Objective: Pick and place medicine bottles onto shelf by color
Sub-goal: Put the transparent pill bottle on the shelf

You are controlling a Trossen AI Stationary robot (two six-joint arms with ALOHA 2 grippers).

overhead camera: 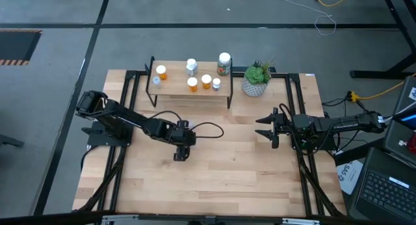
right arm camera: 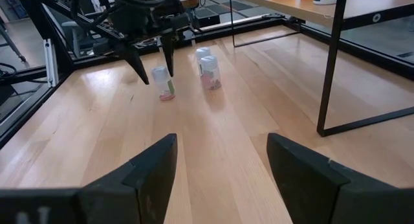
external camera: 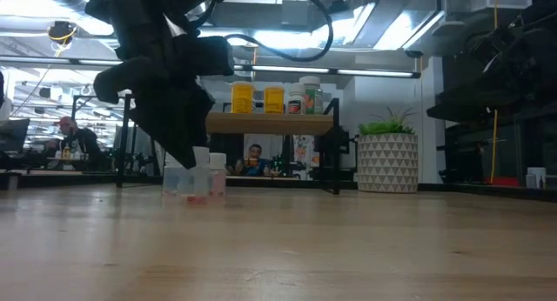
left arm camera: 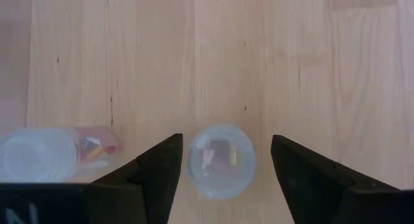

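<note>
Three clear medicine bottles with pale caps stand upright on the table's middle. My left gripper (left arm camera: 226,140) (overhead camera: 180,153) points steeply down over one bottle (left arm camera: 221,160) (right arm camera: 163,83); its open fingers stand on either side of that bottle, with a gap on each side. The other two clear bottles stand close beside it, outside the fingers. The shelf (overhead camera: 175,90) at the far middle carries several orange, clear and dark bottles on its plank. My right gripper (overhead camera: 265,127) (right arm camera: 221,141) waits open at the table's right, holding nothing.
A potted green plant (overhead camera: 256,79) stands just right of the shelf. The shelf's black legs (right arm camera: 331,68) rise near the left arm. A black cable (overhead camera: 208,129) loops off the left arm. Bare wood spreads toward the table's near edge (overhead camera: 214,186).
</note>
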